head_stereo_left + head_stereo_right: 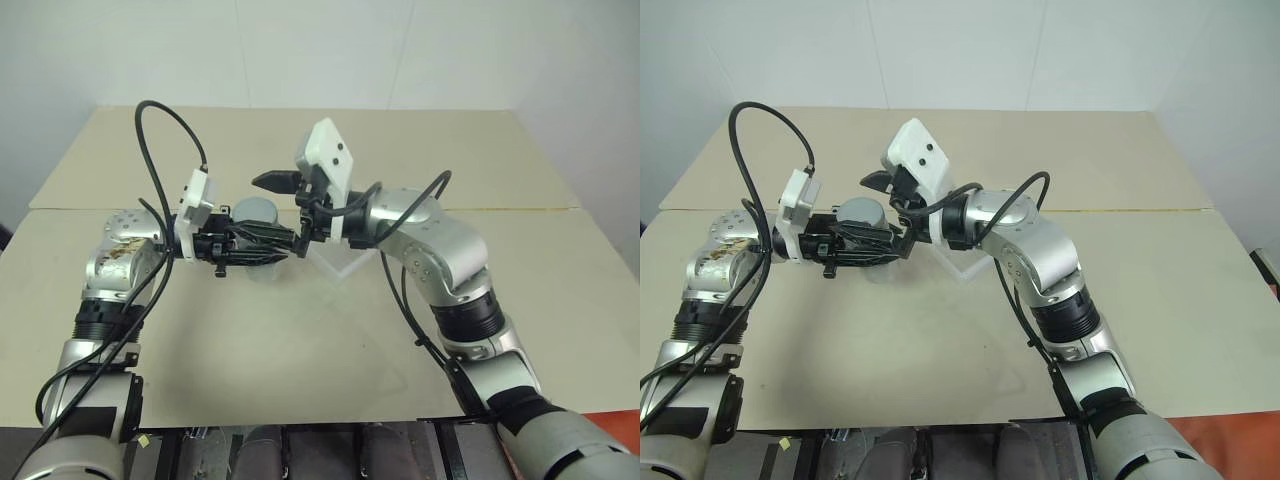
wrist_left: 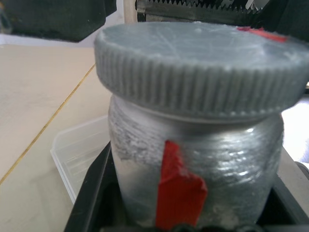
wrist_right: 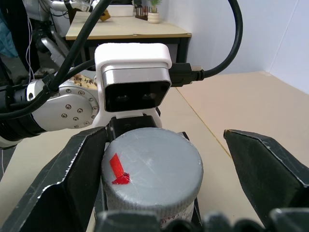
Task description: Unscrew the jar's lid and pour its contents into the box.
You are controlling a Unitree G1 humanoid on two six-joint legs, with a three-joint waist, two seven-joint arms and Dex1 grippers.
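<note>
- Left gripper [image 1: 262,245]: clamped on the body of the jar [image 2: 193,159], which is held upright above the table [image 1: 300,350].
- Lid [image 3: 150,169]: seen screwed on the jar; unscrewing is judged not yet done.
- Right gripper [image 3: 159,159]: fingers spread wide, one on either side of the lid, not closed on it.
- Box [image 2: 77,154]: set on the table just to the right of the jar; pouring is left to do.

- You have a beige table [image 1: 300,350] with a thin seam line running across it.
- Behind it in the right wrist view stands a desk [image 3: 130,29] bearing a small potted plant [image 3: 153,12].
</note>
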